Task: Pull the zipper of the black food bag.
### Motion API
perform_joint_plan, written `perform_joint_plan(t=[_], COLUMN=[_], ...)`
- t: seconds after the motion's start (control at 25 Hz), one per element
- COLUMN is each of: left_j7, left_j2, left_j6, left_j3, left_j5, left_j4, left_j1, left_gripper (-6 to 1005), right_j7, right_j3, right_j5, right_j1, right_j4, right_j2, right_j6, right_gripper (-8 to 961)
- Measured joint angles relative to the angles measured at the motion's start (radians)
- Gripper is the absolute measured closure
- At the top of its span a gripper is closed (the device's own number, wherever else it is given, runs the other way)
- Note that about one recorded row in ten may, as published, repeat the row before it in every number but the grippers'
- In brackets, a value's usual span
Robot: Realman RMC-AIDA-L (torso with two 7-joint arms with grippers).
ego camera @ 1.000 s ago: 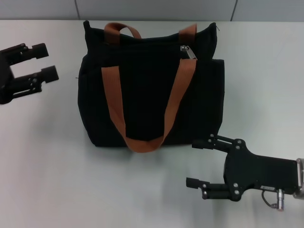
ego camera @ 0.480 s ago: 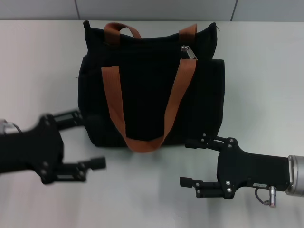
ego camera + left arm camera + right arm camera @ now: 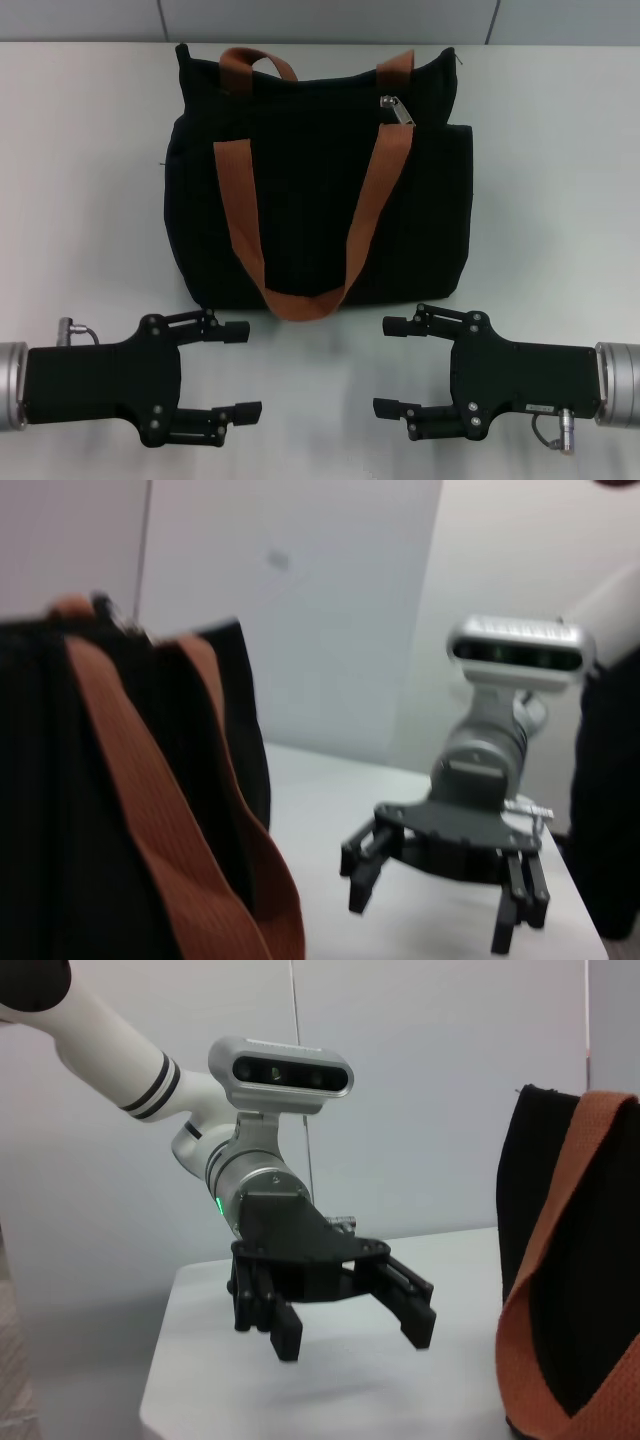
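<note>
The black food bag point(image 3: 310, 200) lies in the middle of the table, one of its two orange-brown straps point(image 3: 375, 190) draped over its front. The silver zipper pull point(image 3: 397, 108) sits on the zip line near the bag's top right. My left gripper point(image 3: 243, 370) is open and empty, low over the table in front of the bag's left corner. My right gripper point(image 3: 388, 366) is open and empty in front of the bag's right corner. The two grippers face each other. The left wrist view shows the bag point(image 3: 30, 780) and the right gripper point(image 3: 435, 910). The right wrist view shows the left gripper point(image 3: 350, 1338) and the bag point(image 3: 545, 1260).
The white table point(image 3: 560, 200) stretches to both sides of the bag. A pale wall runs along its far edge point(image 3: 320, 20). Nothing else stands on the table.
My left arm has swung from the far left of the table down to the front, level with the right gripper. My right gripper has shifted a little left and toward the front edge.
</note>
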Motion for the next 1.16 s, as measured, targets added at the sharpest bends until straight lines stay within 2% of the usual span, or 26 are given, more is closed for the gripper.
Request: perform_joint_plan(t=[0.36, 0.44, 1.16], left_j7=[0.004, 0.004, 0.005], left_j2=[-0.005, -0.012, -0.013], left_j6=[-0.002, -0.005, -0.005], left_j3=[0.000, -0.001, 0.001], left_j5=[0.014, 0.015, 0.017], left_j4=[0.000, 0.000, 0.000], left_j1=[-0.003, -0.003, 0.001], left_gripper=[170, 170, 170], right_j7=[0.000, 0.000, 0.000], right_j3=[-0.004, -0.004, -0.004], right_j5=[0.000, 0.002, 0.001], right_j1=[0.002, 0.003, 0.007], right_j4=[0.000, 0.000, 0.000], right_j2=[0.001, 0.001, 0.001], right_j6=[0.001, 0.001, 0.012], right_gripper=[136, 136, 137])
